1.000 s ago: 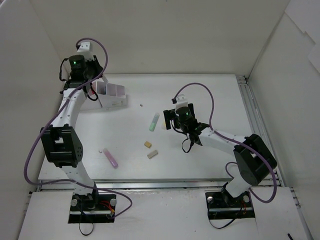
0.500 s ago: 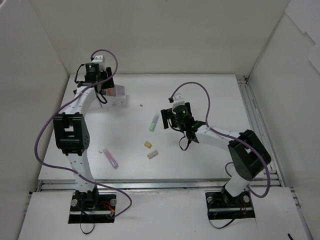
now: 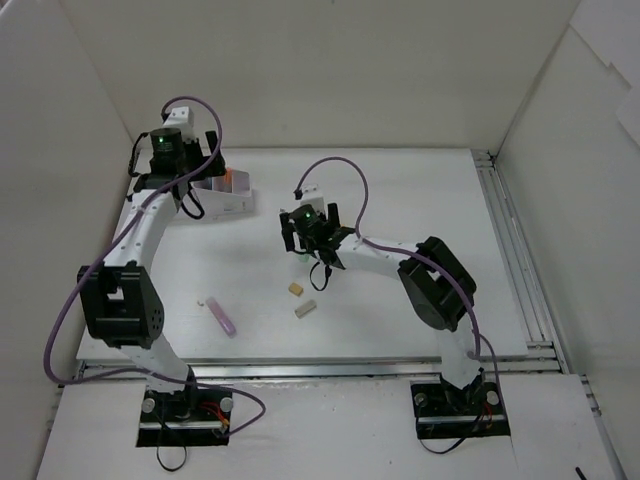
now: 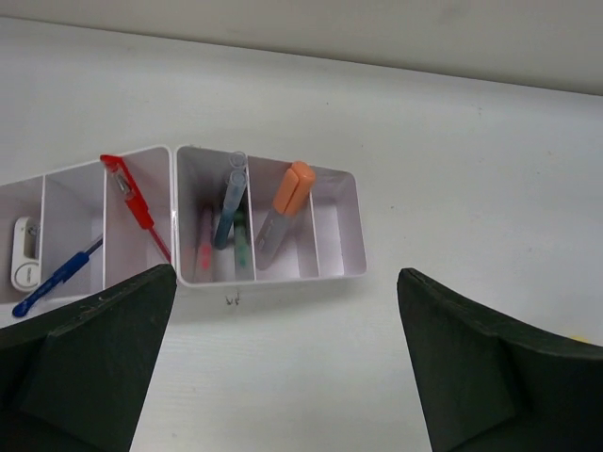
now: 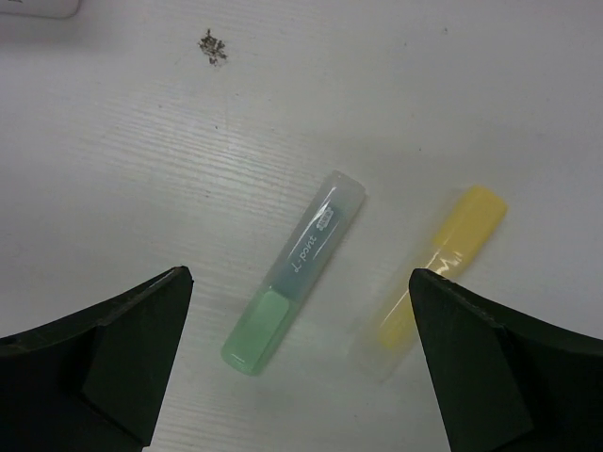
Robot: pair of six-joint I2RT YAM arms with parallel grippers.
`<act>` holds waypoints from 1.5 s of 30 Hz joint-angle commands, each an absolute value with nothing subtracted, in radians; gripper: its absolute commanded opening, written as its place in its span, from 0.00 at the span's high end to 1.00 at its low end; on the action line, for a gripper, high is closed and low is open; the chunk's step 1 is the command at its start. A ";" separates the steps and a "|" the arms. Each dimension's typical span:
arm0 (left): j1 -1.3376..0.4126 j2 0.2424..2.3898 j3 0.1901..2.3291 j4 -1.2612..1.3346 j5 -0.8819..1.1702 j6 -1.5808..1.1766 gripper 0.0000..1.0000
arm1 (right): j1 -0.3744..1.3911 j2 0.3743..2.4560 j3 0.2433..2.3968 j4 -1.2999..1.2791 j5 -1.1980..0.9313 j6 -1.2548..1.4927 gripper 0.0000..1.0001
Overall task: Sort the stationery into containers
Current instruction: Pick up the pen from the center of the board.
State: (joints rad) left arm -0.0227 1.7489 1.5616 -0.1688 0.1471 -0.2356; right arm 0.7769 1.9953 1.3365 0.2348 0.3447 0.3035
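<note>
The white organizer box (image 4: 341, 226) (image 3: 228, 203) holds an orange marker (image 4: 286, 208), a grey-blue pen (image 4: 230, 207), a red pen (image 4: 135, 201), a blue pen (image 4: 55, 278) and a pink-white sharpener (image 4: 25, 254). My left gripper (image 4: 287, 367) (image 3: 195, 172) hangs open just in front of the box with nothing between its fingers. My right gripper (image 5: 297, 367) (image 3: 308, 232) is open above a green marker (image 5: 294, 273). A yellow marker (image 5: 441, 266) lies beside the green one. Two tan erasers (image 3: 295, 289) (image 3: 306, 309) and a pink marker (image 3: 222, 317) lie on the table.
White walls close in the table on the left, back and right. A small dark speck (image 5: 213, 44) marks the table surface beyond the markers. A metal rail (image 3: 505, 240) runs along the right edge.
The left gripper has opened and pulled back from over the box. The right arm has swung left and now hangs over the green and yellow markers.
</note>
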 commanded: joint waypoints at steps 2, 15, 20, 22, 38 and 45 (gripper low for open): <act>-0.026 1.551 1.452 -0.097 0.117 -0.284 0.01 | 0.795 2.048 1.416 0.100 0.517 0.417 0.02; -0.026 1.358 1.290 -0.140 0.078 -0.287 0.01 | 0.819 2.094 1.411 0.058 0.476 0.462 0.59; -0.026 1.330 1.279 -0.172 0.103 -0.282 0.01 | 0.821 2.072 1.397 0.057 0.472 0.434 0.63; -0.026 1.316 1.261 -0.173 0.101 -0.284 0.00 | 0.824 2.072 1.388 0.054 0.460 0.440 0.63; -0.139 1.296 1.209 -0.238 0.658 0.179 0.01 | 0.801 1.662 1.223 -0.054 0.020 0.192 0.88; -0.414 1.183 1.118 -0.324 0.663 0.460 0.00 | 0.661 1.555 1.275 -0.342 -0.525 0.256 0.88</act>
State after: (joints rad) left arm -0.3397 1.2598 1.1053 -0.3134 0.6090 0.2676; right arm 0.7055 1.5818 1.2339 -0.1780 -0.2161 0.2512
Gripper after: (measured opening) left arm 0.996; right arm 0.253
